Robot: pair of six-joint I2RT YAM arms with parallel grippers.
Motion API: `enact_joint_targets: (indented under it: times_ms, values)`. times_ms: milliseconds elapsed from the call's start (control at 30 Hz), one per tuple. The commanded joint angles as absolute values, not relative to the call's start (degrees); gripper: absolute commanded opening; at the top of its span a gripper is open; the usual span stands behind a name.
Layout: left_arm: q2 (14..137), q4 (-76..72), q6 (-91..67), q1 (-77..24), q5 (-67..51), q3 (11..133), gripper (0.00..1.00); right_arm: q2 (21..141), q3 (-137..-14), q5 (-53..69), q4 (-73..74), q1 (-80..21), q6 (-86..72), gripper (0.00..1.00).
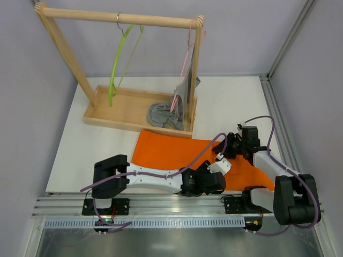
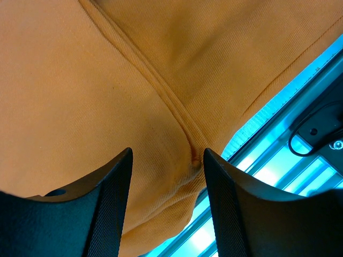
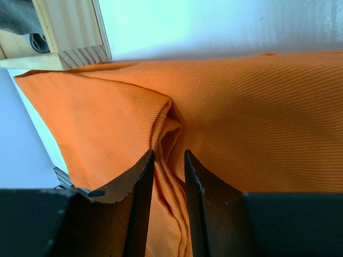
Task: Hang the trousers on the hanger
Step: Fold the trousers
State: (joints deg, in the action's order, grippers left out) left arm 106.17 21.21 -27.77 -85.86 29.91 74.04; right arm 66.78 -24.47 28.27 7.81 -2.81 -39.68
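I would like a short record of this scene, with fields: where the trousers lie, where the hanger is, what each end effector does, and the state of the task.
trousers: orange, spread on the table in front of the wooden rack
hanger: lime-green, bare, on the rack's bar
left end effector: open, fingers either side of a trouser seam
right end effector: closed on a raised fold of the trousers
other: grey garment on a pink hanger
task state: trousers not yet on the hanger

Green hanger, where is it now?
Top view, upper left: the green hanger hangs on the wooden rack's bar, left of the pink hanger, beyond the trousers.
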Motion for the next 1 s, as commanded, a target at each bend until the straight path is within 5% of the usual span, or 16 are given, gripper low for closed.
enact_joint_targets:
  times_ms: [0, 733, 967]
  values:
    - [104.86, 19.60, -26.72, -86.13, 29.88, 74.01, 0.56, 66.18, -23.91, 28.65, 6.06, -2.64, -38.76, 0.32]
    - [110.57, 24.87, -28.74, -86.31, 30.06, 79.63, 0.64, 64.34, -23.20, 28.30, 5.45, -2.55, -39.55, 0.41]
    - [113.29, 30.40, -29.79, -86.31, 33.92, 82.44, 0.57, 64.25, -23.20, 28.48, 5.36, -2.46, -39.90, 0.41]
